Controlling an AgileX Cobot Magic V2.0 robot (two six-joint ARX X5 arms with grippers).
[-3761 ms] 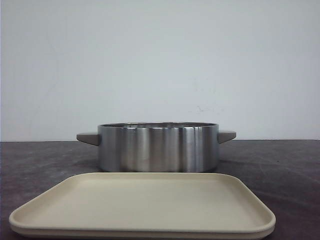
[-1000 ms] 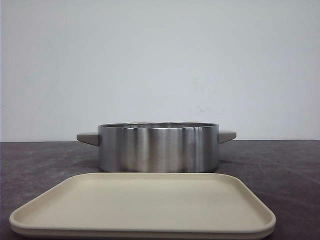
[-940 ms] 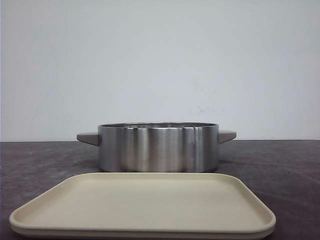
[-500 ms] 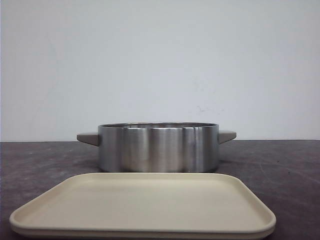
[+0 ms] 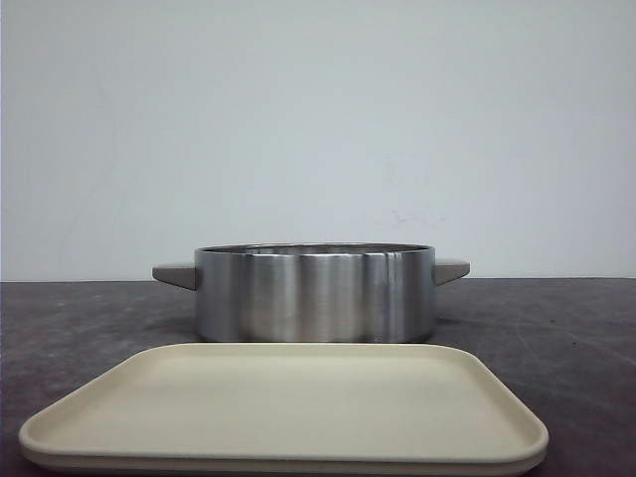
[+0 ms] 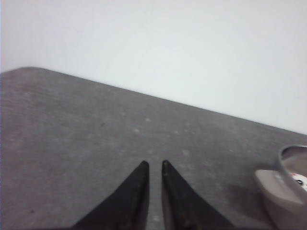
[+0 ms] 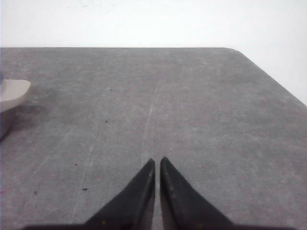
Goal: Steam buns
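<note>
A beige tray (image 5: 288,412) was seen nearest the front camera, lying flat on the dark grey table (image 5: 556,328), its broad rounded-corner surface bare. Just behind the tray, a shallow steel pot (image 5: 314,293) was set upright on the same table, with 2 beige handles: 1 handle (image 5: 176,273) projecting from the pot's left side and 1 handle (image 5: 450,269) from its right side. Only the outer wall and the thin rim of the pot were shown from the front, so its inside could not be viewed there. Beyond the pot, a plain white wall (image 5: 318,119) was seen.

Neither arm was caught in the front view. In the left wrist view, the left gripper (image 6: 153,165) was held low over bare table (image 6: 72,124) to the left of the pot, its 2 black fingers (image 6: 134,191) drawn nearly together with only a narrow slit between the tips and nothing between them. At the edge of that view, the pot's left handle (image 6: 276,189) and a piece of the rim (image 6: 288,165) were visible, and inside the rim a small white patch with dark marks (image 6: 300,181) was glimpsed; it may have been 1 of the buns, but too little was shown to be sure.

In the right wrist view, the right gripper (image 7: 157,162) was likewise held over bare table to the right of the pot, fingers (image 7: 177,196) almost touching and holding nothing, with the pot's right handle (image 7: 13,91) at the edge of the view
</note>
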